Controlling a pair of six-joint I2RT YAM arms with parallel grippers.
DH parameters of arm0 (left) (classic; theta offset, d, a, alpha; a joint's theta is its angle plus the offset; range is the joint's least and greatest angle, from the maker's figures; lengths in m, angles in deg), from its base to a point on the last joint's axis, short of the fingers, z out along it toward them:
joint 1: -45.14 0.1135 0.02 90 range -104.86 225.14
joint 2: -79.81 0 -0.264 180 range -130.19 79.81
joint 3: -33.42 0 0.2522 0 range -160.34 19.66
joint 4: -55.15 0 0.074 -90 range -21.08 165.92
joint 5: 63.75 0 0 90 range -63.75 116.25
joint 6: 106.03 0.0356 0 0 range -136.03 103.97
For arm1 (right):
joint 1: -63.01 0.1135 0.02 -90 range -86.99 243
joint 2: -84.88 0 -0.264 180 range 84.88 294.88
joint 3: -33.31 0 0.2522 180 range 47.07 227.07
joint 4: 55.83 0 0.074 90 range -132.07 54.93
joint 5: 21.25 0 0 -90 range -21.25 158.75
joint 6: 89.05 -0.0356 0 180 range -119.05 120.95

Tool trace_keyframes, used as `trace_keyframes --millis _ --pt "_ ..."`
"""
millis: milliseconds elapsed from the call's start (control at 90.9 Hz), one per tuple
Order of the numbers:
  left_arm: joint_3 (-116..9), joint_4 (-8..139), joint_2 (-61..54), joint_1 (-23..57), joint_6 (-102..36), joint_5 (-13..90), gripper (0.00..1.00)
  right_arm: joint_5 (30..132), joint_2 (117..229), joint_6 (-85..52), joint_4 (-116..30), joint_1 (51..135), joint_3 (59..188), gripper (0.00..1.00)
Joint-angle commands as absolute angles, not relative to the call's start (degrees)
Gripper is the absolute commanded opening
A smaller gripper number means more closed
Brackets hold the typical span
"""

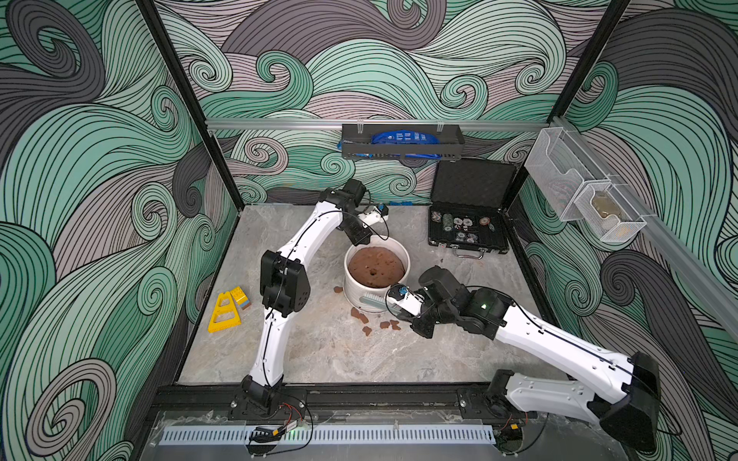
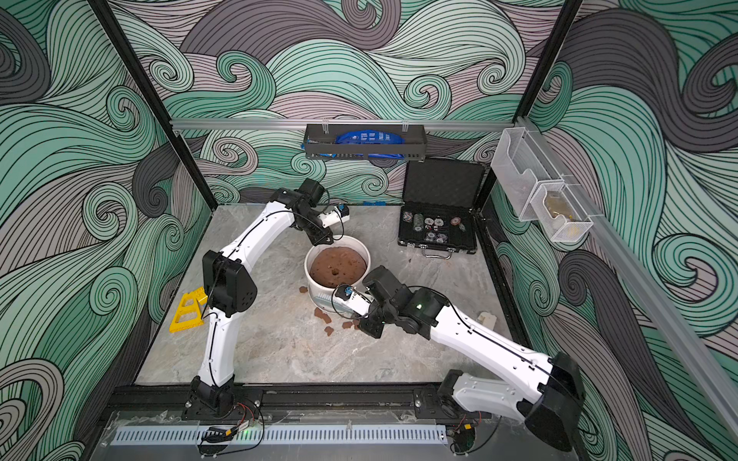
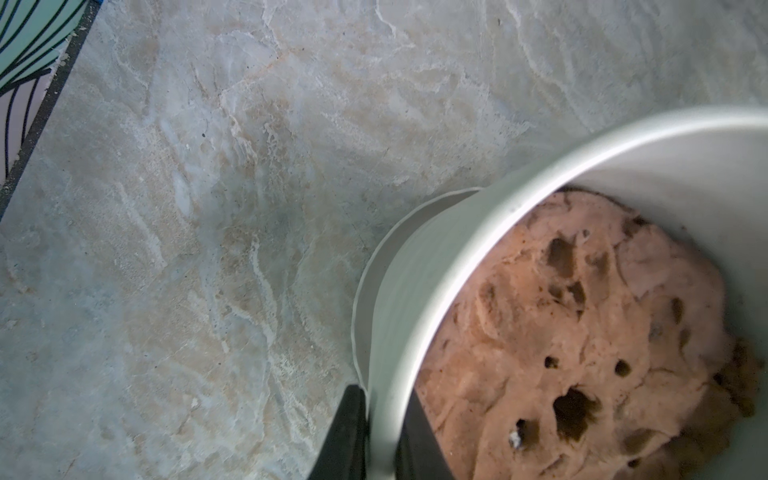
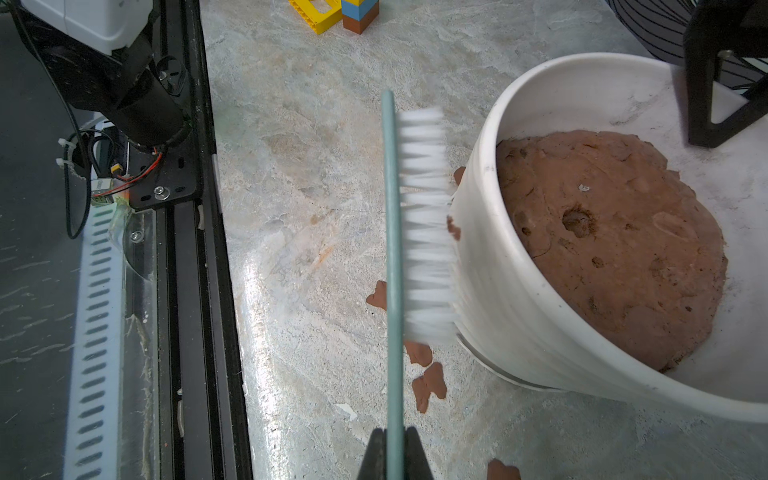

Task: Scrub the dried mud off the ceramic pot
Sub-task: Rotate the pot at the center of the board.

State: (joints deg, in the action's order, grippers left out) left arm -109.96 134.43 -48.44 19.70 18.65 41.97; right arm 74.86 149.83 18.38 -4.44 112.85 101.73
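My left arm point(image 1: 275, 339) climbs from the lower middle of the frame, elbows at mid-left, then the wrist folds down at centre; my left gripper point(image 3: 382, 392) straddles the rim of the ceramic pot point(image 3: 399, 291), a finger pressed on either side; my right arm point(image 1: 559, 339) doubles back from the lower right, forearm low; my right gripper point(image 4: 394, 440) is clamped tight on the brush point(image 4: 392, 249) handle.

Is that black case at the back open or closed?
Open. The black case has its lid standing upright, and poker chips show in its tray in both top views.
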Motion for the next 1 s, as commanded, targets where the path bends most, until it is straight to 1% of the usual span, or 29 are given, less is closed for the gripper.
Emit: trace_keyframes --millis 0,99,165,176,209,275,352,429,473,495,605,660,737,869,990 --pt "-111.4 132.2 -46.5 20.0 16.7 43.5 0.24 75.4 148.6 18.2 -5.2 112.6 101.3 0.00" --pt "-111.5 131.4 -45.1 19.9 12.5 40.7 0.33 75.5 148.2 18.2 -5.5 112.6 101.2 0.00" --pt "-111.4 131.3 -44.1 19.9 8.8 39.4 0.41 75.9 148.1 18.1 -5.9 112.6 101.0 0.00" --pt "-111.4 131.4 -43.9 19.9 8.3 39.3 0.43 76.0 148.1 18.1 -5.9 112.6 100.9 0.00" --pt "-111.5 131.7 -43.3 19.9 5.8 37.9 0.53 76.1 148.1 18.2 -6.2 112.6 100.7 0.00" --pt "-111.5 132.9 -42.0 19.9 -0.2 34.4 0.63 76.4 148.3 18.3 -6.5 112.5 100.5 0.00" --pt "-111.0 135.1 -40.0 20.0 -7.9 31.0 0.66 76.8 148.7 18.6 -6.9 112.5 100.1 0.00" --pt "-109.6 137.1 -37.8 19.9 -15.6 30.5 0.68 76.8 149.0 18.9 -7.1 112.5 99.9 0.00" --pt "-108.3 137.8 -36.6 19.8 -19.6 28.8 0.75 76.9 149.2 19.1 -7.2 112.5 100.0 0.00" --pt "-107.6 138.1 -35.9 19.6 -23.7 27.5 0.76 76.9 149.2 19.1 -7.2 112.6 99.9 0.00" --pt "-101.7 139.4 -32.0 18.4 -33.5 25.0 0.77 76.8 148.6 18.9 -8.3 112.5 99.5 0.00" --pt "-96.5 136.7 -28.5 17.9 -36.4 23.7 0.77 77.2 148.2 18.4 -9.4 112.5 99.3 0.00" --pt "-89.9 133.6 -24.2 17.1 -39.9 24.5 0.77 77.2 147.6 17.6 -11.0 112.5 98.4 0.00" --pt "-80.0 130.1 -18.9 16.1 -45.2 23.1 0.74 77.3 146.6 16.2 -13.2 112.2 97.3 0.00" --pt "-75.2 128.7 -16.5 15.5 -49.4 21.7 0.68 77.4 145.6 15.1 -14.5 112.0 96.6 0.00"
